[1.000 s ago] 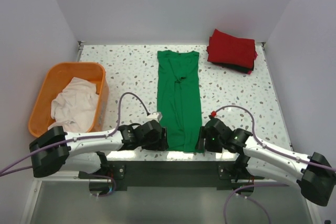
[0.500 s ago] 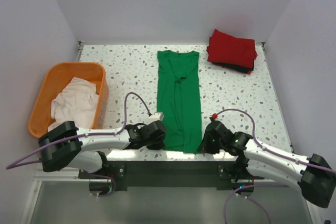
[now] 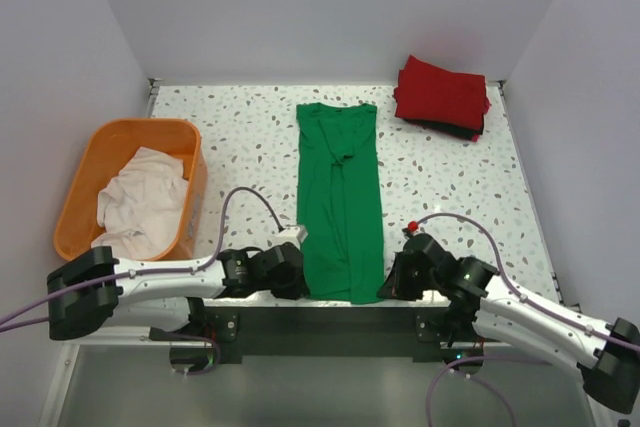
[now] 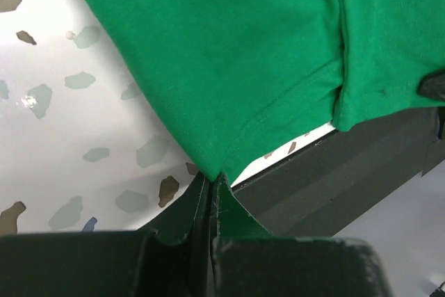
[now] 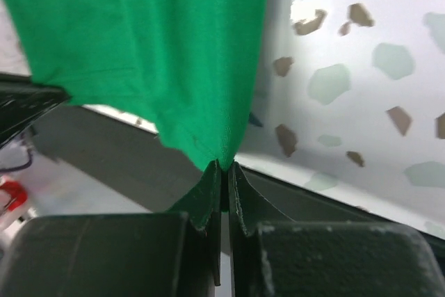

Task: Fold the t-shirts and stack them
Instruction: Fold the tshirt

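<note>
A bright green t-shirt point(image 3: 340, 197), folded into a long narrow strip, lies down the middle of the table with its hem at the near edge. My left gripper point(image 3: 300, 284) is shut on the hem's near left corner point(image 4: 215, 165). My right gripper point(image 3: 386, 290) is shut on the near right corner point(image 5: 219, 154). Both corners are pinched right at the fingertips and pulled slightly over the table's front edge. A folded red t-shirt point(image 3: 442, 92) lies on a black one point(image 3: 462, 131) at the back right. An off-white t-shirt point(image 3: 140, 202) is crumpled in the orange basket point(image 3: 100, 152).
The orange basket stands at the left edge of the speckled table point(image 3: 240, 137). The table's front edge and the dark frame point(image 4: 348, 172) run just under both grippers. White walls enclose the back and both sides.
Both grippers have shut on the green shirt's near corners. They have drawn back toward the front edge, pulling the shirt a little nearer.
</note>
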`<action>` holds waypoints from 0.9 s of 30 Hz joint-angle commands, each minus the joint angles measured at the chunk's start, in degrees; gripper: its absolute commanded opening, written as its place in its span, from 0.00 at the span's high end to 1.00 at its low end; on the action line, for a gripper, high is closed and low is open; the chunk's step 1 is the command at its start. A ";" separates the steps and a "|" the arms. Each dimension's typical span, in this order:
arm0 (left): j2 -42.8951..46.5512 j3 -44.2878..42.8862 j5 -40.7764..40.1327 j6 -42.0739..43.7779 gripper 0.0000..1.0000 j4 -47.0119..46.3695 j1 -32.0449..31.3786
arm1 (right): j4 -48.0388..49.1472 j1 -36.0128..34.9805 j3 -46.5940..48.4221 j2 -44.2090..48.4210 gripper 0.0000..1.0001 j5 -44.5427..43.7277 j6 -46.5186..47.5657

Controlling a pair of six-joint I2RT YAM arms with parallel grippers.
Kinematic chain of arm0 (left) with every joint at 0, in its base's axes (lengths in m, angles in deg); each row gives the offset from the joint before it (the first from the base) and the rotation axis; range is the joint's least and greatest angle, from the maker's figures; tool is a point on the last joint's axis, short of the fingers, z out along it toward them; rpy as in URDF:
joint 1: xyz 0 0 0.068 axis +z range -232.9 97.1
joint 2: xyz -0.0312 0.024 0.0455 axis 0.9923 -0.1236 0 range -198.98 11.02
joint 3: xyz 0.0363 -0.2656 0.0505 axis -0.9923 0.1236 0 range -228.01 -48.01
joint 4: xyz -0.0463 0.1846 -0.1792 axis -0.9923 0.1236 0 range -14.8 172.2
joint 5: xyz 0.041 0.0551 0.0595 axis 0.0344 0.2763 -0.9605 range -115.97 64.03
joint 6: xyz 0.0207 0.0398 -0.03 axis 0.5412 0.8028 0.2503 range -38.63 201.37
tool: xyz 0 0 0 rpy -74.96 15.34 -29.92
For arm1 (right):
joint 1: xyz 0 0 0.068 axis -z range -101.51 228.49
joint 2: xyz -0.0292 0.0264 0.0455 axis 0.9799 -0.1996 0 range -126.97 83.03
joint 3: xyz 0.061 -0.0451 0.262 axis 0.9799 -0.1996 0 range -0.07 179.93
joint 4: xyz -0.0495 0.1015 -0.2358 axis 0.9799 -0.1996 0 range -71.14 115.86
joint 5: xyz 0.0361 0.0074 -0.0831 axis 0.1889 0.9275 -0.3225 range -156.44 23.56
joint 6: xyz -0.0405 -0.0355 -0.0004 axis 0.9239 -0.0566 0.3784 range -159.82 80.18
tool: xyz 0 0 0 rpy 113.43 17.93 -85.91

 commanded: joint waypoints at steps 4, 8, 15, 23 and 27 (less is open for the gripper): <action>-0.25 -5.90 -2.62 0.49 1.00 1.04 -0.04 | -1.40 -0.13 4.81 -0.64 1.00 1.74 -0.58; 0.28 -8.88 -3.77 2.33 1.00 3.42 3.80 | -2.45 -0.04 11.67 -8.55 1.00 -5.27 3.71; -2.26 -14.24 -0.96 8.66 1.00 0.78 12.34 | -0.43 2.95 26.17 -21.65 1.00 -11.17 10.93; -12.44 -26.35 2.11 17.00 1.00 -1.33 24.38 | 3.00 12.96 38.39 -31.32 1.00 -12.93 17.70; -17.73 -32.26 2.46 20.70 1.00 -1.15 28.34 | 2.73 15.95 46.29 -38.95 1.00 -14.70 21.39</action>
